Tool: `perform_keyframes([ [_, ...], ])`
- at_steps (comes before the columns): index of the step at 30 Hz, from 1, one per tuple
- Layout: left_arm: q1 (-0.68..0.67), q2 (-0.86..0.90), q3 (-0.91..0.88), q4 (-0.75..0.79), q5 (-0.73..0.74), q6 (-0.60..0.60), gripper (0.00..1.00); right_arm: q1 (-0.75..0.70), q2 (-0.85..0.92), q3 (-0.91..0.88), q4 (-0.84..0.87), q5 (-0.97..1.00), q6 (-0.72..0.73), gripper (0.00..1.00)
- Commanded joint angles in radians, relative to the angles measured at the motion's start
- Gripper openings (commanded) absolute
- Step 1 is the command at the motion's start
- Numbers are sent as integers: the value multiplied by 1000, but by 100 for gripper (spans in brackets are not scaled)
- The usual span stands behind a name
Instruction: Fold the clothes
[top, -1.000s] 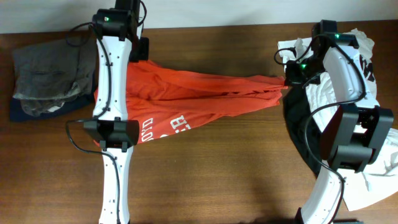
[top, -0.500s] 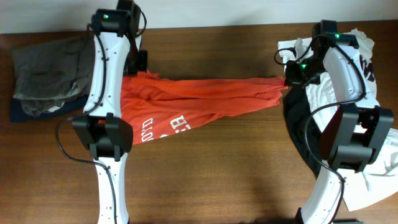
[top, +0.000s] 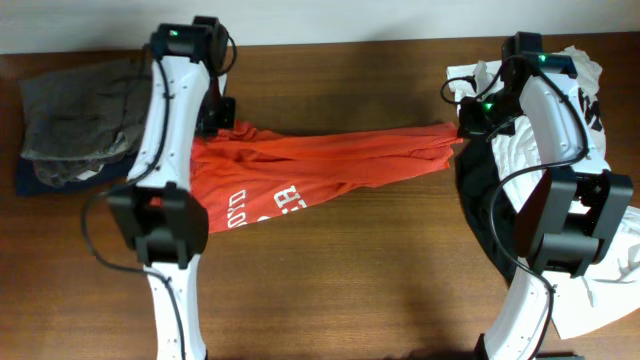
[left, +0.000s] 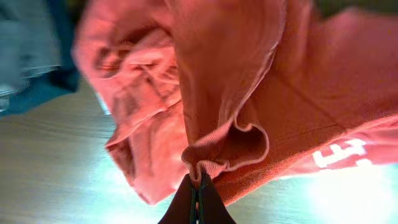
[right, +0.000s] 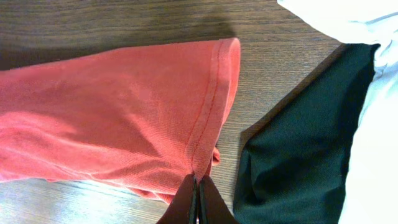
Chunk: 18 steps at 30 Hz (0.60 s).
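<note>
Tension runs nine-to-three, we judge: crumpled orange cotton T-shirt (top: 340, 160) pinched at nine o'clock by left gripper (left: 196, 183), at three by right gripper (right: 195, 182).

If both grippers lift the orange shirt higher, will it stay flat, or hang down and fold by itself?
Probably floppy: the orange shirt bunches in wrinkles between the left gripper and the right gripper. It seems light, since thin pinches of hem hold it. The middle would likely droop and drag on the table.
</note>
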Motion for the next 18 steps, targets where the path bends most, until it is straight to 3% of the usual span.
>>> perform_keyframes([
  [1, 8, -125, -5, -2, -22, -18, 1, -8, -6, 23, 3, -5, -11, 4],
  [12, 9, -147, -285, -2, -26, -19, 1, -8, -6, 23, 3, -5, -26, 4],
  [18, 9, -147, -439, 10, -119, -92, 1, -8, -6, 23, 3, -5, -26, 4],
])
